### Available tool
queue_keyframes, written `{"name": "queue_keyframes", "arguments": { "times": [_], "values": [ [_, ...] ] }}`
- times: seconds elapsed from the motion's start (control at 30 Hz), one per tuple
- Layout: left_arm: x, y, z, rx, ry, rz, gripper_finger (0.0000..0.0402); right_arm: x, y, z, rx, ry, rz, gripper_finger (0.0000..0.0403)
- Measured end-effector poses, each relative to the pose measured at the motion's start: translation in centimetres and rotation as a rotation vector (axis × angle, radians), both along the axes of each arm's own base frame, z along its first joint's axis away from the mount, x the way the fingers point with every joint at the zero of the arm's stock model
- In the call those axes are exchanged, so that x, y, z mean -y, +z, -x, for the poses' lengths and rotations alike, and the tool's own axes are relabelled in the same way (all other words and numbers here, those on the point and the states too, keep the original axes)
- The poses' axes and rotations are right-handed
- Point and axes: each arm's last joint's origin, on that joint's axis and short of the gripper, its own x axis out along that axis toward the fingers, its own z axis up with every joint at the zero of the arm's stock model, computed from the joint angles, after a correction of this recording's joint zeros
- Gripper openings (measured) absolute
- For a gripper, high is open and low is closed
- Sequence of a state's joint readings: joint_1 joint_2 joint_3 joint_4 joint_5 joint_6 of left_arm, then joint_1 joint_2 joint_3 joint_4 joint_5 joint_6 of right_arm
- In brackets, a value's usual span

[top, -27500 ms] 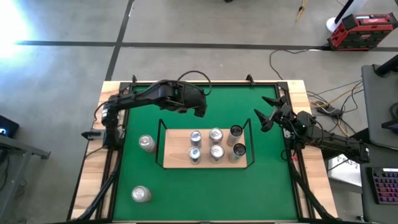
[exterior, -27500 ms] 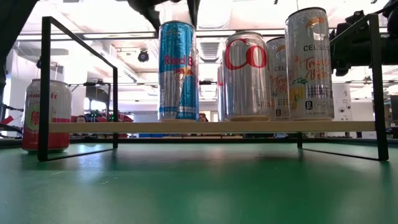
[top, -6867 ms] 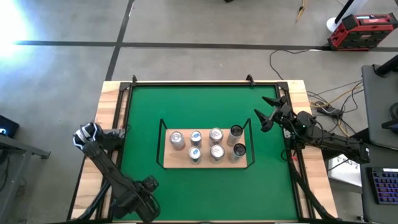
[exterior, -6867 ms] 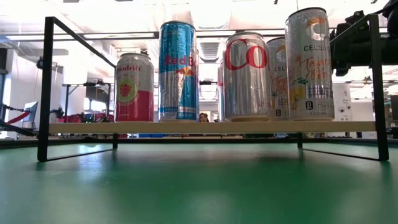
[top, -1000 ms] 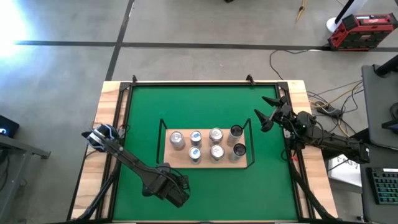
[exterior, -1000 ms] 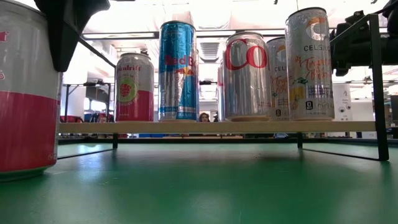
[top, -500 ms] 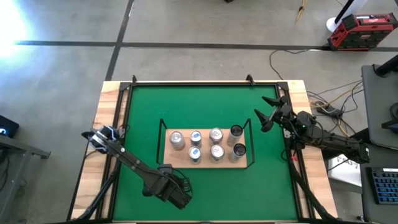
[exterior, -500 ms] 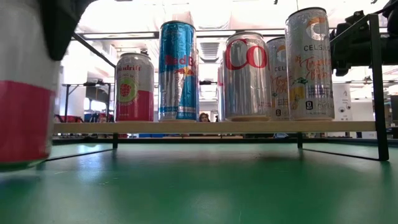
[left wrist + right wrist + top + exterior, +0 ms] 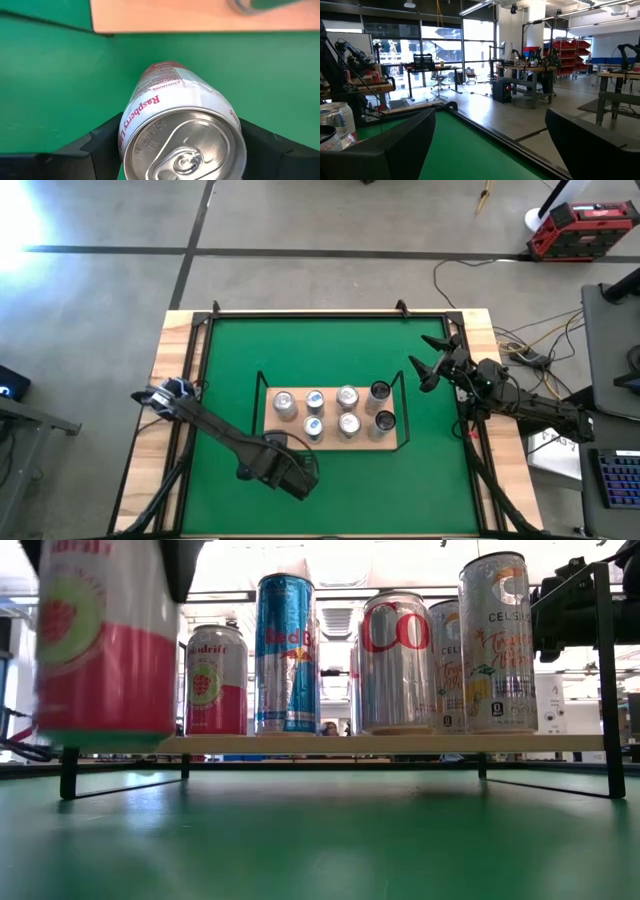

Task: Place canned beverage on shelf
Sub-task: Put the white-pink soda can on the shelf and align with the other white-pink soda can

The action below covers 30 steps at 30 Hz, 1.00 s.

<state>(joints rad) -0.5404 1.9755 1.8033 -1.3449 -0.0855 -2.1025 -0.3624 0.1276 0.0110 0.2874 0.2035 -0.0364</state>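
Note:
My left gripper [image 9: 287,471] hangs over the green table just in front of the shelf's near left corner, shut on a white and pink raspberry can [image 9: 182,135]. In the low view the can [image 9: 100,640] floats above the felt. The shelf [image 9: 365,443] is a light-wood board [image 9: 400,744] with a black wire rail, and several cans [image 9: 347,423] stand upright on it. My right gripper [image 9: 425,366] waits open at the table's right edge, nothing between its fingers [image 9: 395,145]. My left gripper pinches the can between its two fingers [image 9: 102,142], one on each side of the upper wall [image 9: 128,134] just below the lid. The fingers come from above, pointing down. The can hangs upright, lifted clear of the table, its base about level with the shelf board.
The shelf's black rail [image 9: 72,680] stands right behind the held can. A matching pink can [image 9: 216,680] sits at the board's left end. Bare board [image 9: 165,17] lies near the shelf's near left corner. Open green felt [image 9: 400,490] spreads before the shelf.
My left gripper has risen and gone toward the table's right and the shelf, still shut on the can. The can, which stood on the felt a second ago, is now lifted clear and has come in front of the shelf's left end.

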Motion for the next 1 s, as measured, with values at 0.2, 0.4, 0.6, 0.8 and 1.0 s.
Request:
{"name": "queue_keyframes", "arguments": {
  "times": [0.2,0.4,0.6,0.8,1.0],
  "values": [
    [-1.1,1.7,-0.1,-0.010,-0.020,-0.051,0.0284,0.0,0.0,0.0,0.001,0.000,-0.001,0.0368],
    [-2.1,2.2,0.0,-0.027,-0.005,-0.120,0.0286,0.0,0.0,0.0,0.001,0.001,-0.001,0.0368],
    [-3.0,2.1,-0.1,-0.049,0.014,-0.161,0.0287,0.0,0.0,0.0,0.000,0.000,0.000,0.0368],
    [-4.1,1.9,-0.5,-0.062,0.066,-0.178,0.0288,0.0,0.0,0.0,0.000,0.000,0.000,0.0368],
    [-4.8,1.8,-0.6,-0.061,0.166,-0.193,0.0288,0.0,0.0,0.0,0.001,0.000,-0.001,0.0368]
  ]
}}
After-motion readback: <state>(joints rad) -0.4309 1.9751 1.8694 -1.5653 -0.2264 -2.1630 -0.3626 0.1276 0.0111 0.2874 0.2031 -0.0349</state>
